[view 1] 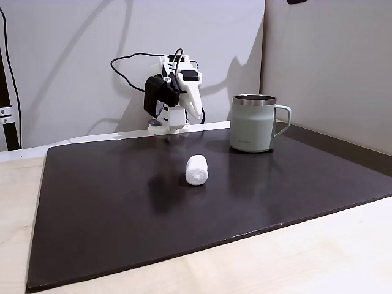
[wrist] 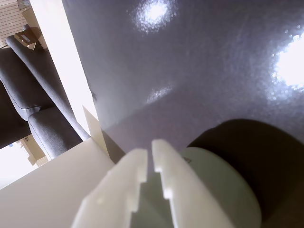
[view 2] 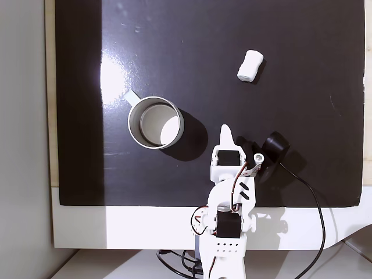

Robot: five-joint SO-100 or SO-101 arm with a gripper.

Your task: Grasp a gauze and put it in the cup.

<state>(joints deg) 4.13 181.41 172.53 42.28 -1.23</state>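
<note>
Gauze (view 2: 250, 65) lies on its side on the dark mat (view 2: 325, 46), at about 1 o'clock from the gripper (view 2: 226, 130) in a fixed view, well apart. Cup (view 2: 155, 122) stands upright at the gripper's 9 o'clock, nothing visible inside. Fingers nearly together, a thin slit between them, holding nothing. Wrist view: cup (wrist: 228, 190) cut off by the fingers (wrist: 124, 183).

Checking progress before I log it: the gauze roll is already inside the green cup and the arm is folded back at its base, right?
Not quite. The gauze roll lies on the dark mat, apart from the green cup, as a fixed view from above shows. The arm is folded back at its base.
</note>
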